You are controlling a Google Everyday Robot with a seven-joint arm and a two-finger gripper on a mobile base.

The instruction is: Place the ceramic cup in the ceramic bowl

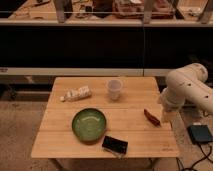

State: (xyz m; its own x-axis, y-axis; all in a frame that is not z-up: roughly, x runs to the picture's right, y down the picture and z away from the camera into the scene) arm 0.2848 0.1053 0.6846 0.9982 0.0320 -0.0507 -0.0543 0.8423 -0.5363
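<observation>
The ceramic cup (115, 88), a small pale tumbler, stands upright on the far middle of the wooden table (60, 140). The green ceramic bowl (89, 124) sits nearer the front, left of centre, and looks empty. My white arm (187, 89) reaches in from the right. Its gripper (164, 116) hangs at the table's right edge, well to the right of the cup and the bowl, holding nothing that I can see.
A white tube-like packet (76, 93) lies left of the cup. A flat black rectangular object (115, 145) lies at the front, right of the bowl. A small red object (152, 117) lies beside the gripper. A dark box (200, 133) is on the floor at right.
</observation>
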